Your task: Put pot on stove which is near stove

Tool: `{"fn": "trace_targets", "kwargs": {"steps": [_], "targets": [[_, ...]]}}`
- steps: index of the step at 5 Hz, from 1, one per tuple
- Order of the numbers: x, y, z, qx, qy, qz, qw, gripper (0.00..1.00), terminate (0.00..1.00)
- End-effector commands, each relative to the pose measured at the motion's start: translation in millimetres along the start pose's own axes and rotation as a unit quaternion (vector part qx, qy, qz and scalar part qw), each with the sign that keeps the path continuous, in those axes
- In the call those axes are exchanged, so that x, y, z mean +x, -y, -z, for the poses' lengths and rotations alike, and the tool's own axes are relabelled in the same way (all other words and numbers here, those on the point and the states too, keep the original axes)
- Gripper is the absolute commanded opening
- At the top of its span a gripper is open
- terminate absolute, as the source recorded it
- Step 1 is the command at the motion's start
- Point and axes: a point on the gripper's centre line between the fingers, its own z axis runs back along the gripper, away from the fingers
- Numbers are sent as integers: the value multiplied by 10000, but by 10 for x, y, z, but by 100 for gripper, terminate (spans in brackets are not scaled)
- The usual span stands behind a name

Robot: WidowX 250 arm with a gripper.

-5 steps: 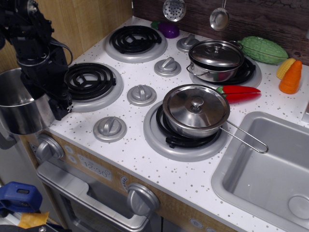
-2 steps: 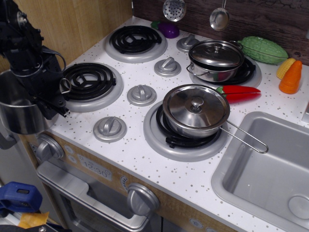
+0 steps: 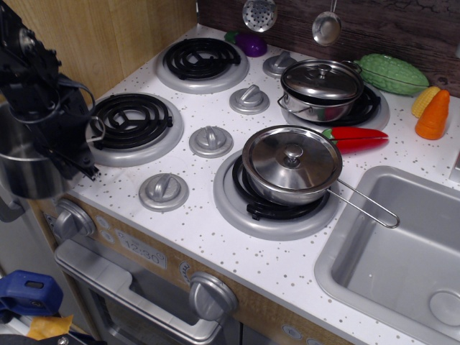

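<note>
The pot [image 3: 29, 162] is a deep, lidless steel pot at the far left, hanging off the stove's left edge and partly cut off by the frame. My gripper [image 3: 77, 164], on a black arm, is shut on the pot's right rim beside its wire loop handle [image 3: 95, 130]. The stove [image 3: 215, 108] has a white speckled top with four black coil burners. The front-left burner [image 3: 133, 122] is bare and lies just right of the gripper. The back-left burner [image 3: 203, 59] is bare too.
A shallow lidded pan [image 3: 291, 165] with a long wire handle sits on the front-right burner. A smaller lidded pot [image 3: 321, 86] sits on the back-right burner. Toy vegetables [image 3: 392, 72] lie at the back right, and a grey sink [image 3: 402, 251] is on the right. Ladles [image 3: 327, 27] hang at the back.
The arm and the pot have barely moved. About as much of the pot is cut off by the frame as before. Nothing else has moved.
</note>
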Motion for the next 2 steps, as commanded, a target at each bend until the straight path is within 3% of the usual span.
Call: {"fn": "trace_targets", "kwargs": {"steps": [1, 2], "targets": [[134, -39, -240, 367, 401, 139, 9984, 0, 0], [187, -11, -259, 319, 545, 199, 9978, 0, 0]]}}
